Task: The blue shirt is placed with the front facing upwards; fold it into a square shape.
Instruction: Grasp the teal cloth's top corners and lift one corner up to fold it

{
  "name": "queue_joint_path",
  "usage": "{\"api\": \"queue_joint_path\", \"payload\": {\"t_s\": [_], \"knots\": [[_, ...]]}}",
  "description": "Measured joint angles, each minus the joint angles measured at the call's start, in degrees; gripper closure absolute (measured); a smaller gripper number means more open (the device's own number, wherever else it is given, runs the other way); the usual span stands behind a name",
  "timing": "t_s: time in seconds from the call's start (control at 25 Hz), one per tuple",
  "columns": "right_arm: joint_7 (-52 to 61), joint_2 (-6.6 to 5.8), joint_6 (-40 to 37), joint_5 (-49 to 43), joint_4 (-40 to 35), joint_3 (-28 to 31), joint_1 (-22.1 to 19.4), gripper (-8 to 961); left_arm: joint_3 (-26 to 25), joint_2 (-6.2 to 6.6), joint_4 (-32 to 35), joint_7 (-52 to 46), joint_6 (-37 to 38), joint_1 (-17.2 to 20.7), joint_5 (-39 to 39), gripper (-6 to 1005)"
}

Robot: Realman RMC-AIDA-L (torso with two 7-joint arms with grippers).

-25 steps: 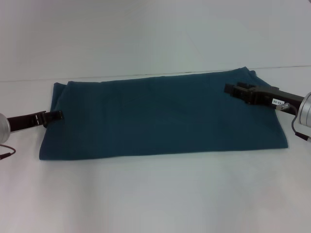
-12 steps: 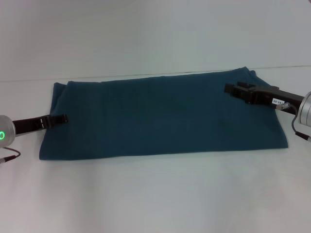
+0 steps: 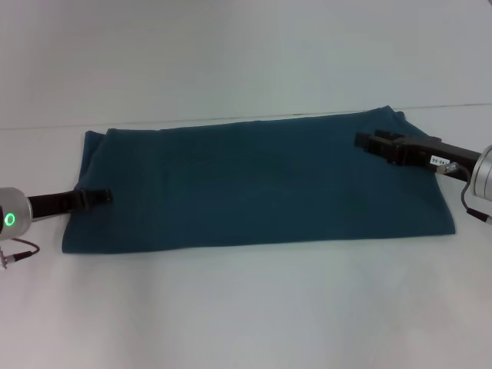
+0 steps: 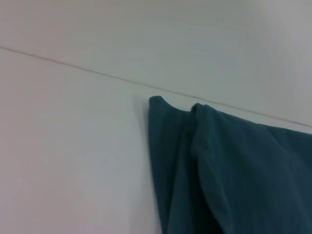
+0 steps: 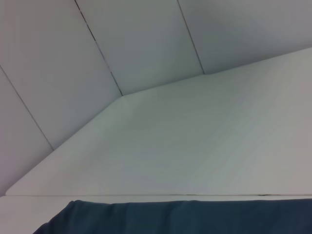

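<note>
One blue shirt [image 3: 261,184] lies folded long, plain teal.

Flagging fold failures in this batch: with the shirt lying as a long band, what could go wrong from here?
1. The left end effector sits at the blue shirt's layered left edge; it may catch only one layer.
2. The right end effector is farther back over the cloth than the left, so a joint fold could skew.

Blue shirt [image 3: 261,184] on white table [image 3: 246,307]
</note>
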Motion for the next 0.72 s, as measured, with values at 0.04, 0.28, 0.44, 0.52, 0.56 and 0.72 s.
{"api": "queue_joint_path", "payload": {"t_s": [0.04, 0.28, 0.44, 0.52, 0.56, 0.72], "knots": [[0.0, 0.00, 0.0, 0.0, 0.0, 0.0, 0.0, 554, 0.1, -0.01, 0.0, 0.1, 0.2, 0.0, -0.1, 155], [0.0, 0.00, 0.0, 0.0, 0.2, 0.0, 0.0, 560, 0.1, -0.10, -0.2, 0.7, 0.3, -0.1, -0.3, 268], [0.0, 0.00, 0.0, 0.0, 0.2, -0.1, 0.0, 564, 0.1, -0.10, -0.5, 1.5, 0.6, -0.1, -0.4, 452], [0.1, 0.00, 0.0, -0.1, 0.2, -0.1, 0.0, 566, 0.1, -0.13, -0.5, 1.9, 0.8, -0.2, -0.5, 535], [0.1, 0.00, 0.0, -0.1, 0.2, -0.1, 0.0, 567, 0.1, -0.15, -0.5, 2.0, 0.9, -0.2, -0.5, 577], [0.5, 0.07, -0.1, -0.1, 0.1, -0.1, 0.0, 570, 0.2, -0.39, 0.0, 2.3, 1.2, -0.5, -0.5, 701]]}}
